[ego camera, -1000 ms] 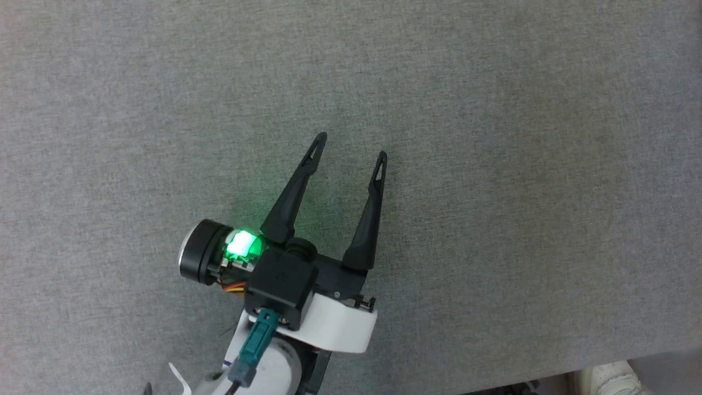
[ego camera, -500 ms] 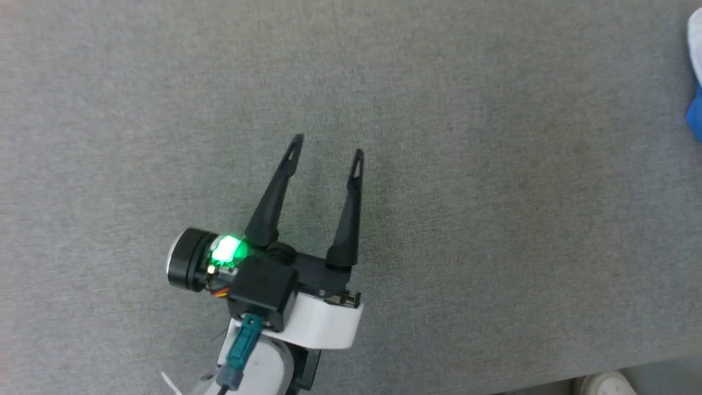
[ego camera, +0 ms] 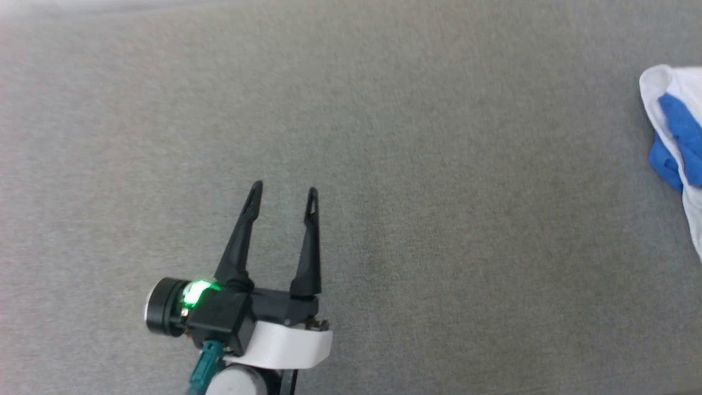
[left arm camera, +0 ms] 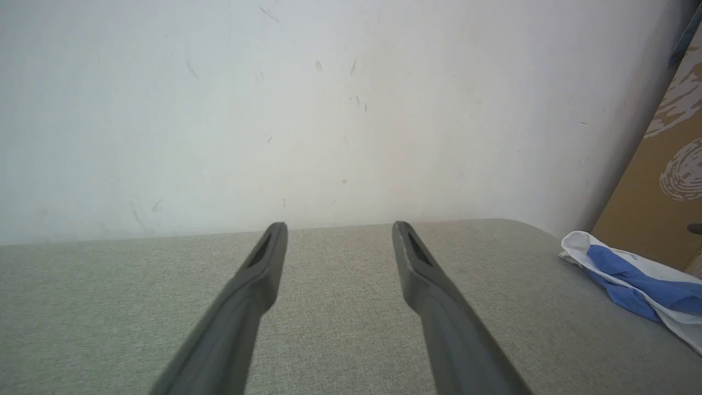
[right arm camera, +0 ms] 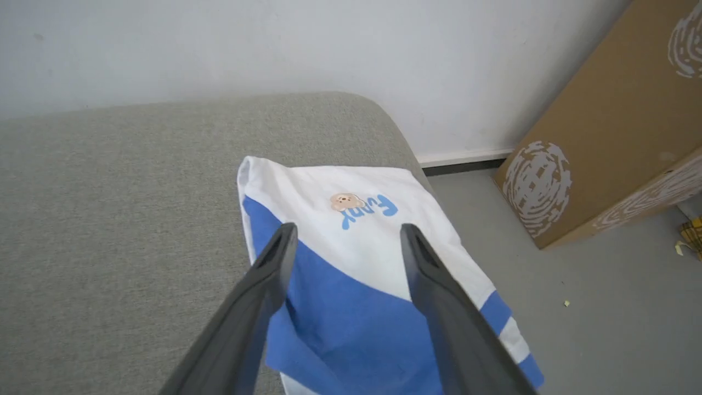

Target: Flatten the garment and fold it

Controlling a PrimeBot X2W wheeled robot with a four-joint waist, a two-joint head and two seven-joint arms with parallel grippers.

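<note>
Grey woven cloth covers the surface under me, and my left claw hangs over a bare stretch of it, its two dark fingers spread wide with nothing between them. A green light glows on the wrist behind that claw. Well off to the right of my left claw lies the shirt, bunched in white and blue. Looking along my left claw, a pale scuffed wall stands ahead, past the far edge of the surface. My right claw is also spread, and it grips nothing. The shirt lies just ahead of and below its fingers; the tips are well above the cloth. Ahead of this claw the shirt is white, with a small print of a little figure and blue letters. Closer to the claw, a broad blue band crosses between the fingers. The shirt sits at the rounded corner of the surface, and its right side seems to reach over the edge. Further right of my right claw a brown box stands on the floor.
</note>
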